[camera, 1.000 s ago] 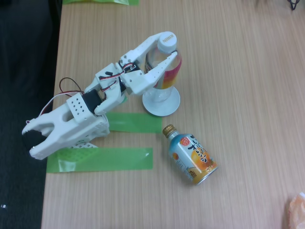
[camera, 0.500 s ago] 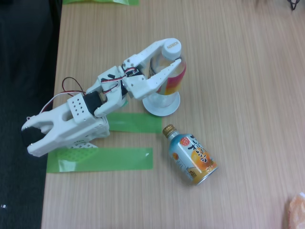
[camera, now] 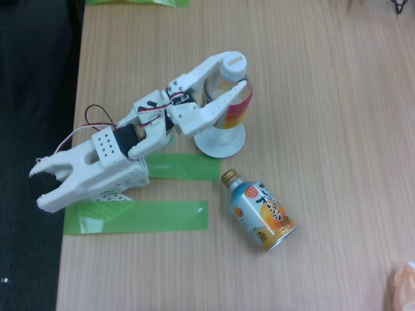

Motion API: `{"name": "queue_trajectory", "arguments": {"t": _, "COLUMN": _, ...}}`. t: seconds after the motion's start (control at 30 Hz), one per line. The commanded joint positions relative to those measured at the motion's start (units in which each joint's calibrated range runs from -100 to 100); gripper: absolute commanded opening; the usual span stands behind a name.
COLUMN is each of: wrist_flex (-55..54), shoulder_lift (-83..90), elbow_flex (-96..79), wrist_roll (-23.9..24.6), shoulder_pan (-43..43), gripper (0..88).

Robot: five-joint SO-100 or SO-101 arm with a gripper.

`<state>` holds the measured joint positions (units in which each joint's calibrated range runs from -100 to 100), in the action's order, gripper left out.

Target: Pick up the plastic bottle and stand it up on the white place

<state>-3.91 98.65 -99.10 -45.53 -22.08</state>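
One plastic bottle (camera: 232,97) stands upright on the white place (camera: 220,141) in the fixed view, its white cap uppermost and its base inside the shallow rim. The gripper (camera: 235,72) comes in from eight o'clock with a finger on each side of the neck, seemingly clamped on the bottle, though the contact itself is hard to make out. To finish well, I judge the jaws should part slowly and evenly, then back away toward eight o'clock without brushing the neck, since a tall light bottle tips easily. At five o'clock, well apart, an orange-and-blue bottle (camera: 261,211) lies on its side; green tape strips (camera: 149,216) sit at seven o'clock; neither blocks the retreat.
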Motion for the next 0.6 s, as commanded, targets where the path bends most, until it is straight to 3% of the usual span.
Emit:
{"name": "queue_trajectory", "arguments": {"t": 0.0, "wrist_flex": 1.2, "shoulder_lift": 0.0, "elbow_flex": -0.3, "wrist_roll": 0.3, "shoulder_pan": -0.2, "gripper": 18.7}}
{"name": "queue_trajectory", "arguments": {"t": 0.57, "wrist_flex": 0.8, "shoulder_lift": 0.3, "elbow_flex": -0.3, "wrist_roll": -0.1, "shoulder_pan": -0.2, "gripper": 19.0}}
